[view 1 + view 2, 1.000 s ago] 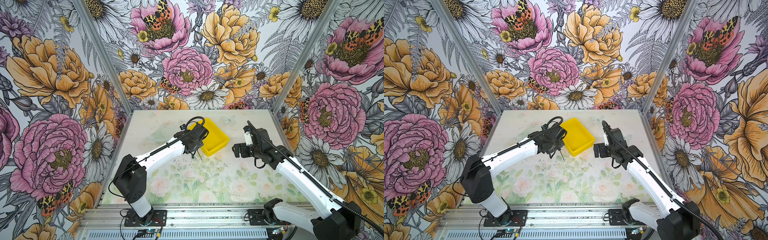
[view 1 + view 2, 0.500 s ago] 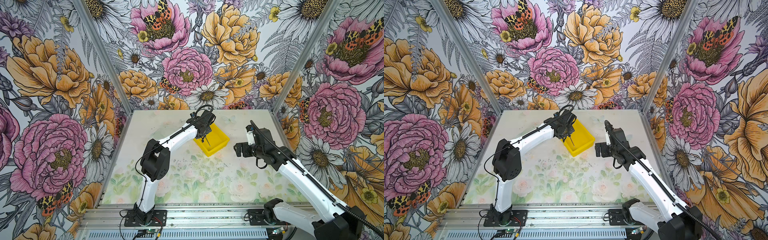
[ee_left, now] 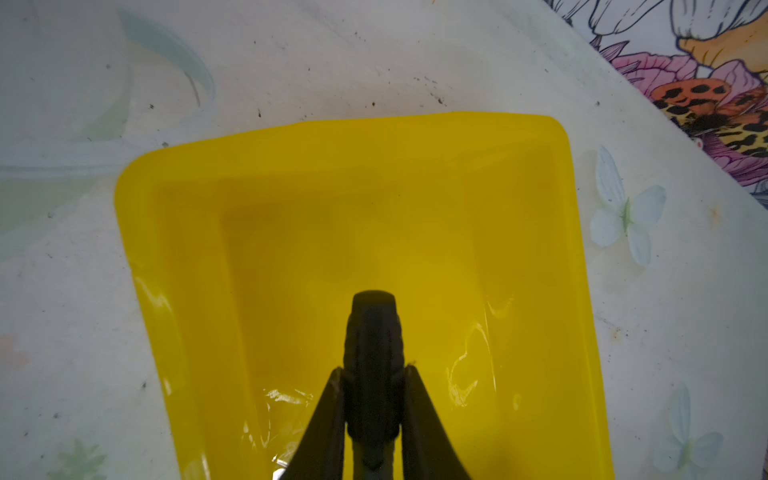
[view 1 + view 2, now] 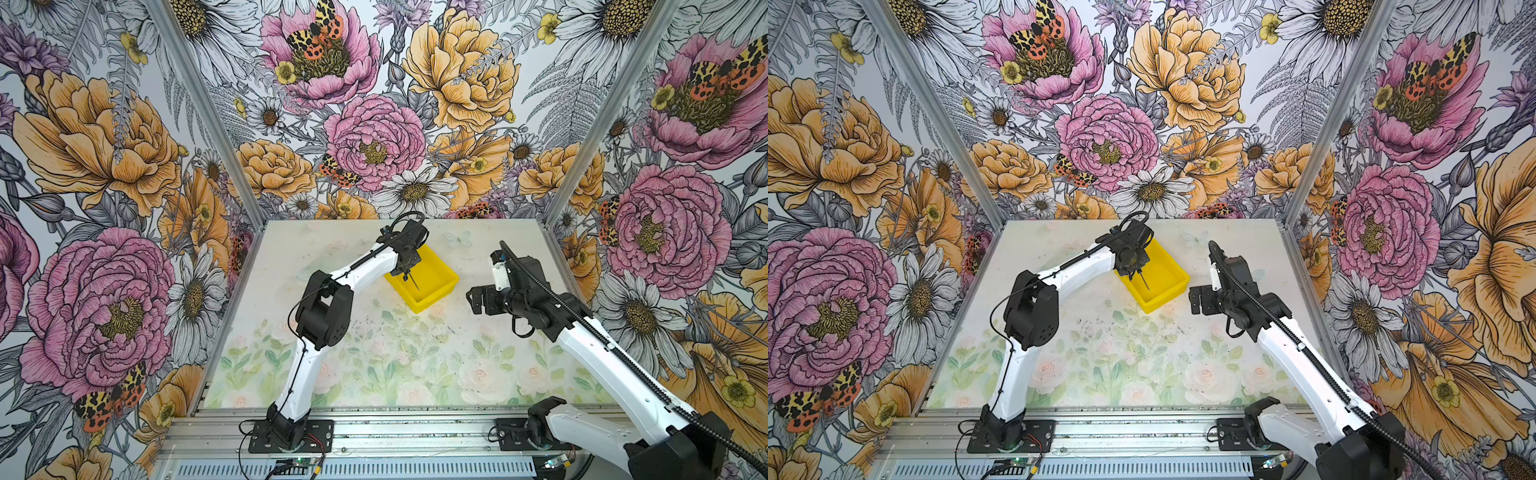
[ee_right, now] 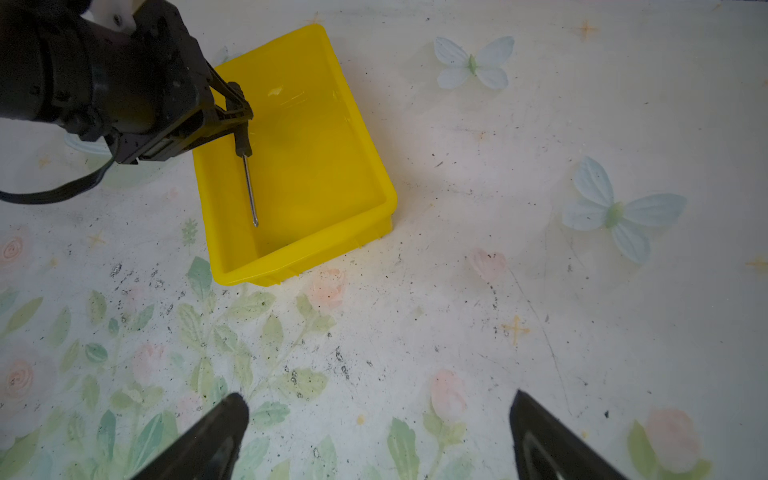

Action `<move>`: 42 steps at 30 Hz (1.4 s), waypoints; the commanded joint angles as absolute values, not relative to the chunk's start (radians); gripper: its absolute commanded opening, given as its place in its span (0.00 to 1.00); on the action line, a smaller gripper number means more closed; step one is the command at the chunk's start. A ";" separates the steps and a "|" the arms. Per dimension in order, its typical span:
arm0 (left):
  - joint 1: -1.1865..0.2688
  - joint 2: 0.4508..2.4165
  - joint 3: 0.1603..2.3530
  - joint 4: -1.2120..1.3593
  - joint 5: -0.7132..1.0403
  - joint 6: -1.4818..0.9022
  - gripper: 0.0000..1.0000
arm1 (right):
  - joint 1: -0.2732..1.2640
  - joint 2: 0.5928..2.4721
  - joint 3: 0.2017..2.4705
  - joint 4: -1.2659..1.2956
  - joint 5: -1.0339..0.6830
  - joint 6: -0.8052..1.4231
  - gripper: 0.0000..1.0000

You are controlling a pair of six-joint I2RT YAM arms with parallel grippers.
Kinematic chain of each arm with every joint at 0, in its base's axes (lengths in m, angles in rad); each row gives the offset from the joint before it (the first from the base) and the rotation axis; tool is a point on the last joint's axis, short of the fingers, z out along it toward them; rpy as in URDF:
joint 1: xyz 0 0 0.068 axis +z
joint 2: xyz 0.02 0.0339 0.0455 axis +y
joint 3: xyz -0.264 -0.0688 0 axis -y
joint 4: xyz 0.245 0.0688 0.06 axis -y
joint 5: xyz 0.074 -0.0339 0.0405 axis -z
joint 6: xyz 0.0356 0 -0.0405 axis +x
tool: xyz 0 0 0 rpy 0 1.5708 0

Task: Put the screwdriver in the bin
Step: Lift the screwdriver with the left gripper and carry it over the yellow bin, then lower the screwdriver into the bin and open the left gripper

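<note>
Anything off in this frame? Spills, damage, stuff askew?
Nothing serious. The bin sits at an angle on the table, and dark specks litter the mat in front of it, more like grime than a spill. The screwdriver hangs shaft-down over the bin in the left gripper.

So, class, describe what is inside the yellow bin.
Bare floor, no contents visible in the bin. The screwdriver hangs over it, clamped in the left gripper, which hides one corner.
</note>
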State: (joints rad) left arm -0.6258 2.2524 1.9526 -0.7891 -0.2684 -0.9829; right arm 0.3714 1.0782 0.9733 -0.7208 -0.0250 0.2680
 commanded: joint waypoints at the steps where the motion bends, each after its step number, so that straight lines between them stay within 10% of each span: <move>1: -0.617 2.279 1.988 -0.793 -0.255 -0.962 0.02 | 0.364 1.071 0.964 -0.696 -0.048 0.260 0.99; 17: -0.620 2.378 2.074 -0.795 -0.245 -0.953 0.08 | 0.365 1.082 0.968 -0.695 -0.045 0.259 0.99; 42: -0.650 2.249 2.049 -0.793 -0.309 -0.867 0.53 | 0.364 1.054 0.977 -0.698 -0.017 0.252 0.99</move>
